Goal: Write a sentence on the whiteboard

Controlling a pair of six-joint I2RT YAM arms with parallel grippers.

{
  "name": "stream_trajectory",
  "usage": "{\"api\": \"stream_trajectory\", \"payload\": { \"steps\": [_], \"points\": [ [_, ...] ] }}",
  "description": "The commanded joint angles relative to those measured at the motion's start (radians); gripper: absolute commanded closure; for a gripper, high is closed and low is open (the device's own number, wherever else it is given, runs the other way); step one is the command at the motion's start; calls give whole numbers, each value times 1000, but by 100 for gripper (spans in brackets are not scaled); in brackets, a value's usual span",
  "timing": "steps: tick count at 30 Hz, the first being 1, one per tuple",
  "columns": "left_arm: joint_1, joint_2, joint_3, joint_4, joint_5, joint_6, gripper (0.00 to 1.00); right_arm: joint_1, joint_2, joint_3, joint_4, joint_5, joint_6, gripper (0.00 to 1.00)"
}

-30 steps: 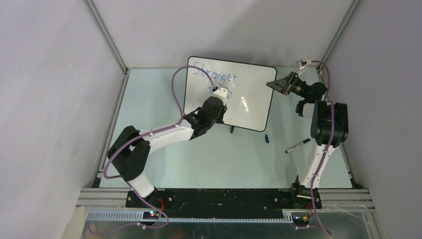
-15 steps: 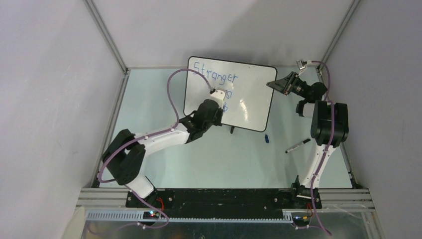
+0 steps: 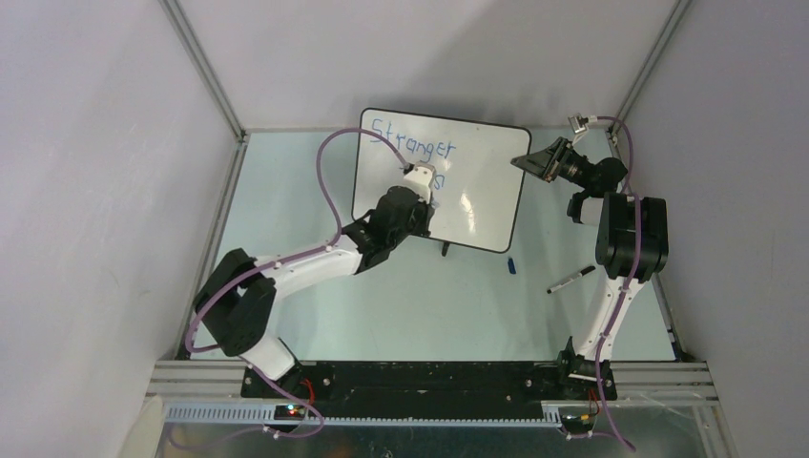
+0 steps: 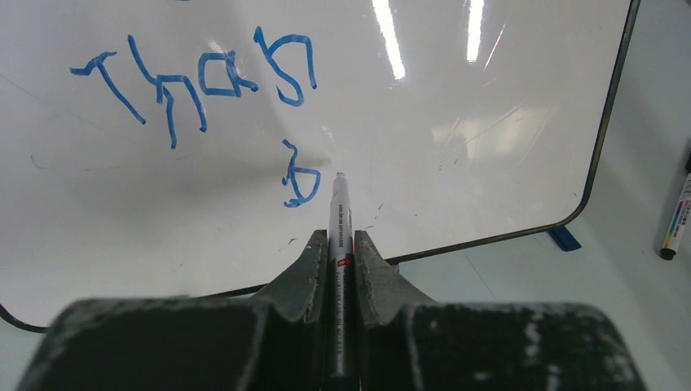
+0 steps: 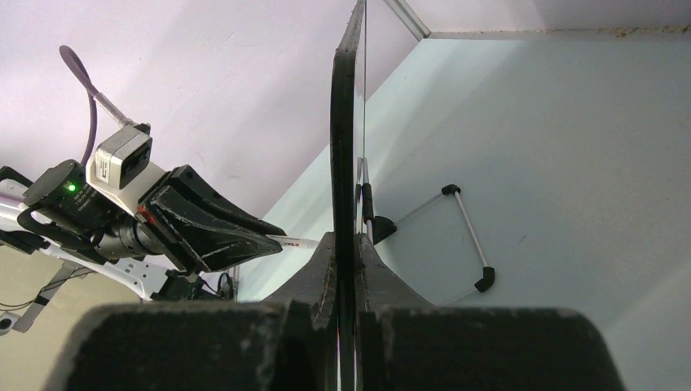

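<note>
The whiteboard (image 3: 487,172) stands tilted at the back of the table, with "Stranger" from the sentence (image 3: 412,138) in blue at its top. The left wrist view shows "Than" (image 4: 195,81) and, below it, a small blue mark (image 4: 300,177). My left gripper (image 3: 420,177) (image 4: 340,240) is shut on a white marker (image 4: 340,208). The marker's tip is at the board's face just right of that mark; contact is unclear. My right gripper (image 3: 530,162) (image 5: 346,244) is shut on the whiteboard's right edge (image 5: 346,122).
A second marker (image 3: 570,279) (image 4: 676,220) and a blue cap (image 3: 511,265) (image 4: 564,238) lie on the table right of the board's lower corner. The board's wire stand (image 5: 466,236) sits behind it. Enclosure walls close in on both sides and at the back.
My left arm has risen a little and the marker has moved slightly over the board below "Stranger". The right arm and the board have not moved.
</note>
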Motion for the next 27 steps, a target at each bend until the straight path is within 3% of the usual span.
{"api": "stream_trajectory", "payload": {
  "steps": [1,11,27],
  "points": [
    [-1,5,46,15,-31,4,100,-2,-79,10,42,9,58,100],
    [0,4,65,-7,-132,3,100,-2,-79,10,42,10,59,100],
    [0,40,110,-30,-154,20,100,-3,-77,10,43,9,59,100]
  ]
}}
